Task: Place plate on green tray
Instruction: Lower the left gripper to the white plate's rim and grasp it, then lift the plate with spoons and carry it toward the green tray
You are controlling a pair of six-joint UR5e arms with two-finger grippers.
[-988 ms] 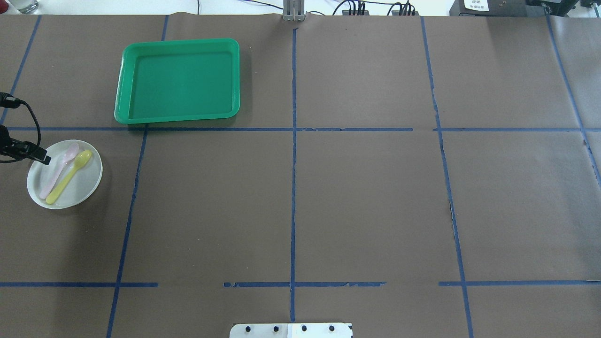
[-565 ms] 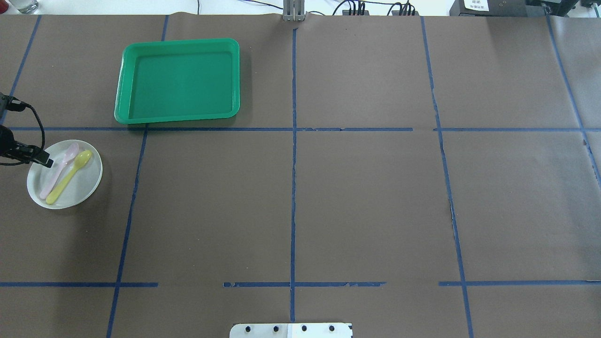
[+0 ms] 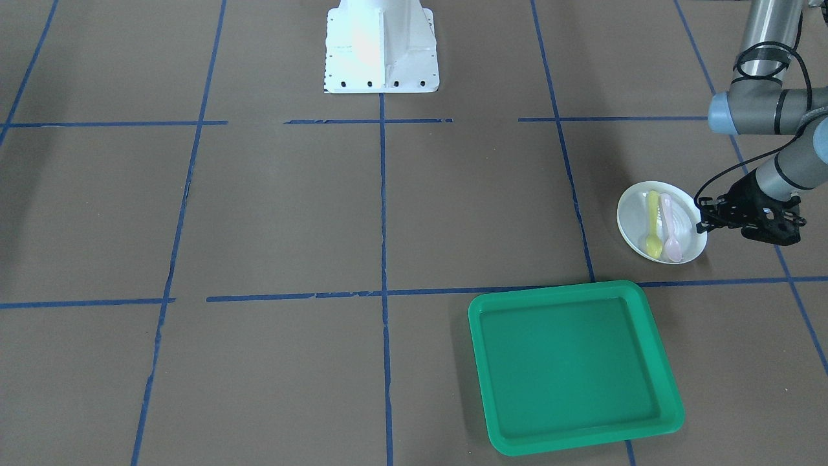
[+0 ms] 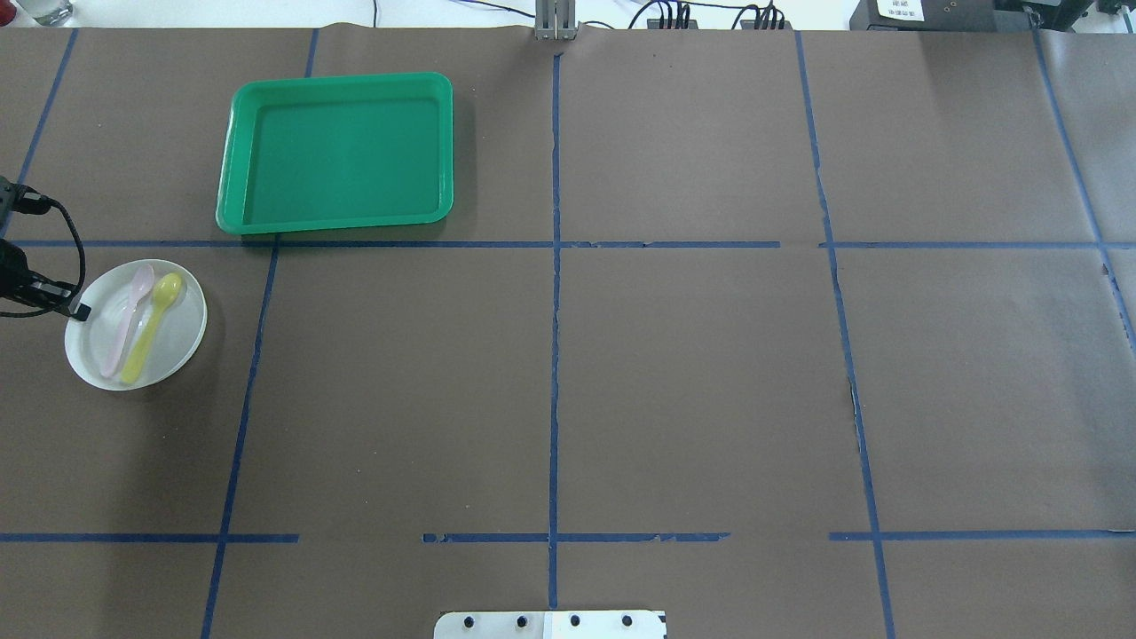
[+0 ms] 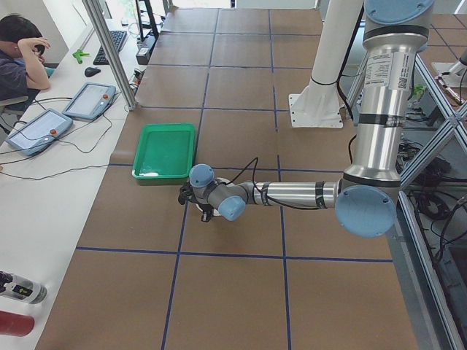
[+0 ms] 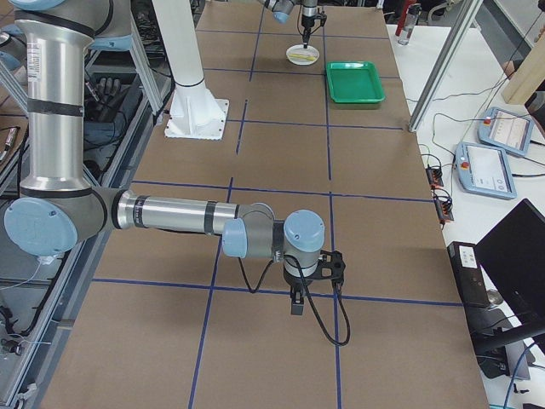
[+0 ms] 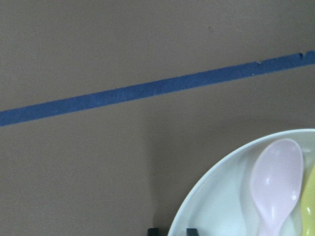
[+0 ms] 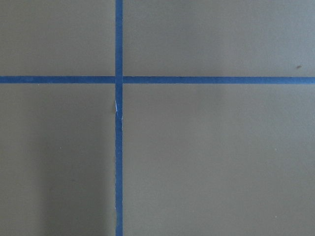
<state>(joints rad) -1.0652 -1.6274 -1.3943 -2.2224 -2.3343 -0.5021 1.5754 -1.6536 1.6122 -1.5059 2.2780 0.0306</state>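
The white plate [image 4: 173, 342] sits at the table's left, carrying a pink spoon [image 4: 129, 319] and a yellow spoon [image 4: 151, 327]. My left gripper [image 4: 78, 311] is shut on the plate's left rim; in the left wrist view its two fingertips [image 7: 172, 230] straddle the rim of the plate [image 7: 216, 206]. The front-facing view shows the gripper [image 3: 700, 226] at the edge of the plate [image 3: 632, 220]. The green tray [image 4: 335, 153] lies empty beyond and to the right of the plate, also visible in the front-facing view [image 3: 572, 362]. My right gripper [image 6: 296, 302] hangs low over bare table far away; I cannot tell its state.
Brown paper with blue tape lines [image 4: 555, 266] covers the table. The robot's white base [image 3: 381, 45] stands at the near edge. Teach pendants [image 5: 44, 124] and cables lie on the side bench beyond the tray.
The plate has shifted a little right and toward the tray with my left gripper on its rim. The spoons have turned slightly on it. The tray has not moved.
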